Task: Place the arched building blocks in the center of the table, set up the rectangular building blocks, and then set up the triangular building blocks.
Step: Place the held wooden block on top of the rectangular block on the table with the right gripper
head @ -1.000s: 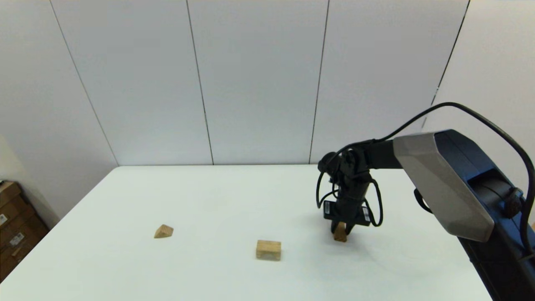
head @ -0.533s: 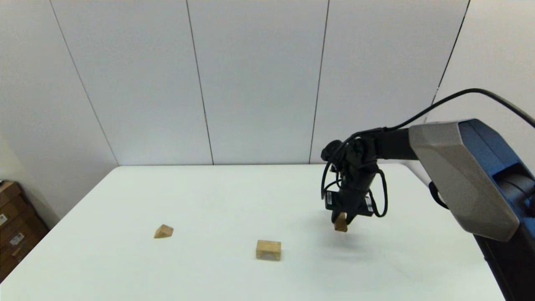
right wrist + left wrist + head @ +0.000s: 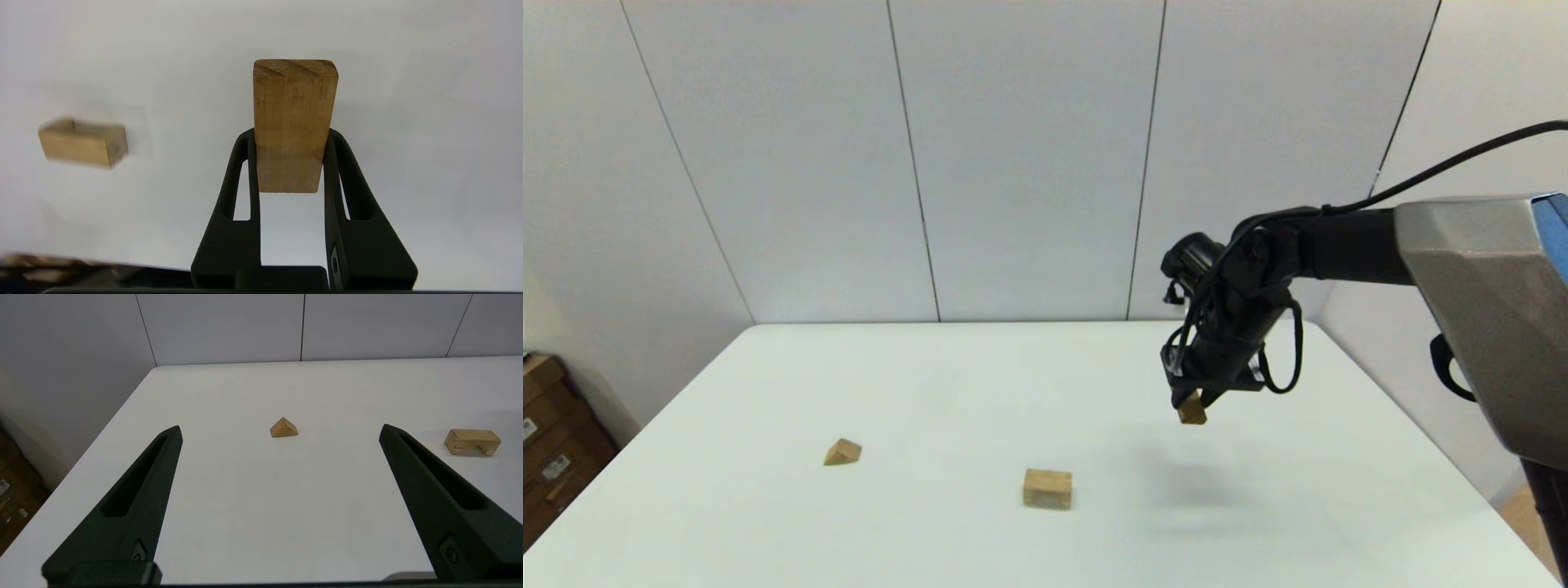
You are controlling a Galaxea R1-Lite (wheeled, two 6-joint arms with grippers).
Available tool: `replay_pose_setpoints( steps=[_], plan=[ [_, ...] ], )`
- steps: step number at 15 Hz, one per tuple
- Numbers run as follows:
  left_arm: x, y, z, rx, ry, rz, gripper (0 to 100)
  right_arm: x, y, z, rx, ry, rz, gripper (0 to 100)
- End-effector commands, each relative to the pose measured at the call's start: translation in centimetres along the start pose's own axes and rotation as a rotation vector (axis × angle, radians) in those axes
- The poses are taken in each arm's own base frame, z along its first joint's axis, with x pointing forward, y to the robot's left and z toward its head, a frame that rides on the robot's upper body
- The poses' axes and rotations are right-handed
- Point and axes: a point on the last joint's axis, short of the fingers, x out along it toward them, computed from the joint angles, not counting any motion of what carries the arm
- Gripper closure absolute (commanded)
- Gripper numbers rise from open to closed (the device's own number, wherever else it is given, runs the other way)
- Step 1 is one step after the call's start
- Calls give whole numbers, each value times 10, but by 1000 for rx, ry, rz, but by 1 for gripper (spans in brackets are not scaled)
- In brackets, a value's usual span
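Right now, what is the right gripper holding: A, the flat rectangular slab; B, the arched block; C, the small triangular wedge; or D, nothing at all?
A: the right gripper is shut on the rectangular slab, lifted clear of the table, while the triangular wedge and the arched block lie on the tabletop.

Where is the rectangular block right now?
Head view: the rectangular block hangs above the table, clamped in the right end effector, right of the arched block.
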Motion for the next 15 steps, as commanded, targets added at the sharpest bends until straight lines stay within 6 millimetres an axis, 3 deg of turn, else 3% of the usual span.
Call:
replay_pose_setpoints(
  steps=[1, 10, 15],
  plan=[
    [0, 0, 0, -1, 1, 1, 0, -32, -3, -16, -266, -25, 18, 100],
    [0, 0, 0, 0, 1, 1, 0, -75, -13, -66, -982, -10, 88, 100],
    [0, 0, 0, 0, 1, 1, 0, -82, -6, -83, -1364, 58, 128, 100]
  ],
)
